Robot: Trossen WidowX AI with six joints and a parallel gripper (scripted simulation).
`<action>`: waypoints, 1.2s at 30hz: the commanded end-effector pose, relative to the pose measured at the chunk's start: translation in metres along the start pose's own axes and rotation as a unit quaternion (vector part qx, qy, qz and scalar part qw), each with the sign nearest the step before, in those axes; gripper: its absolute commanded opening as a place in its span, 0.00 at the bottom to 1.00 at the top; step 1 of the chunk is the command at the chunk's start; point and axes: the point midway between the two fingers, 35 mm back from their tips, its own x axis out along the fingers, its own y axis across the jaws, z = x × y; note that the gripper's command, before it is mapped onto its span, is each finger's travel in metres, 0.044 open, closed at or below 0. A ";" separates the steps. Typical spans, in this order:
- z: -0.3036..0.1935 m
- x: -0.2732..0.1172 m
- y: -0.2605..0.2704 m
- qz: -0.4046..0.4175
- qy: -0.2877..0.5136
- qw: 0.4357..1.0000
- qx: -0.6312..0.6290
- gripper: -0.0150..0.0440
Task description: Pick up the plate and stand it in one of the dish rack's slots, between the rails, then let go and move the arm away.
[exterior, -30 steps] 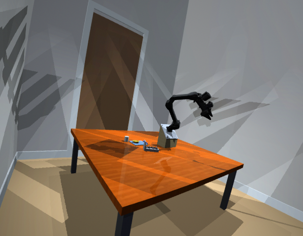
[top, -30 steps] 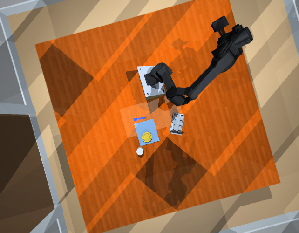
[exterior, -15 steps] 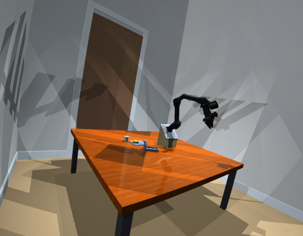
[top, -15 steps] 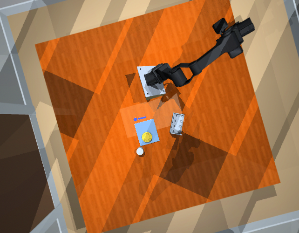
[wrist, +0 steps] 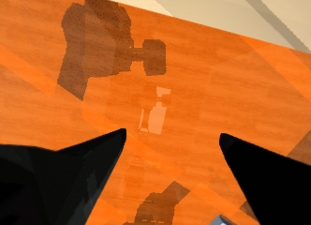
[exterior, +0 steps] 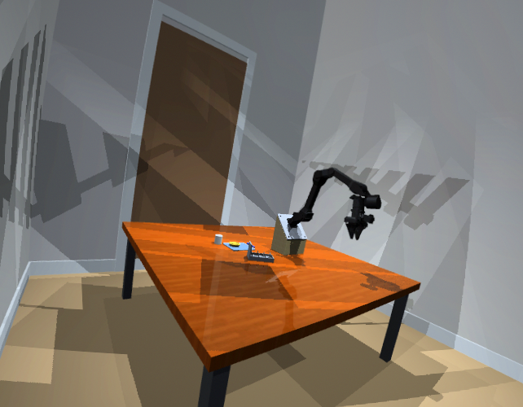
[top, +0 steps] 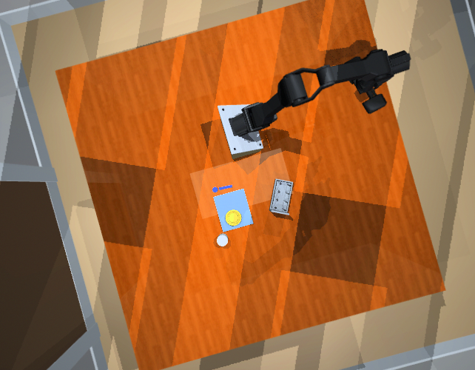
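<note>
looking down through the wrist view i see only bare orange bench between the two dark fingers, so the jaws are released and spread wide with nothing in them. the gripper hangs out past the far side of the base, high above the bench and well apart from everything it needs.

the yellow plate lies flat on the blue mat, with the white cup just beside the mat's near corner and the grey dish rack near the mat's other side (its slots read as free from above).

i judge this as the reach phase, nothing picked yet. next i need to swing the arm across toward the mat, descend over the plate's rim and close on its edge.
</note>
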 end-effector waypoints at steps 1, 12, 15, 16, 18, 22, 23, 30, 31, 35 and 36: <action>-0.011 0.024 -0.021 -0.021 0.043 0.999 0.010 0.93; -0.057 0.068 -0.091 -0.068 0.143 0.986 0.060 0.93; -0.075 0.075 -0.114 -0.090 0.168 0.978 0.088 0.93; -0.080 0.078 -0.119 -0.091 0.176 0.976 0.095 0.93; -0.091 0.083 -0.130 -0.091 0.192 0.971 0.108 0.93; -0.114 0.092 -0.153 -0.093 0.219 0.961 0.139 0.93; -0.120 0.093 -0.159 -0.096 0.223 0.959 0.149 0.93; -0.165 0.100 -0.197 -0.102 0.255 0.938 0.211 0.93; -0.171 0.100 -0.201 -0.101 0.259 0.936 0.218 0.93; -0.206 0.100 -0.219 -0.096 0.282 0.917 0.265 0.93; -0.216 0.099 -0.224 -0.094 0.287 0.911 0.279 0.93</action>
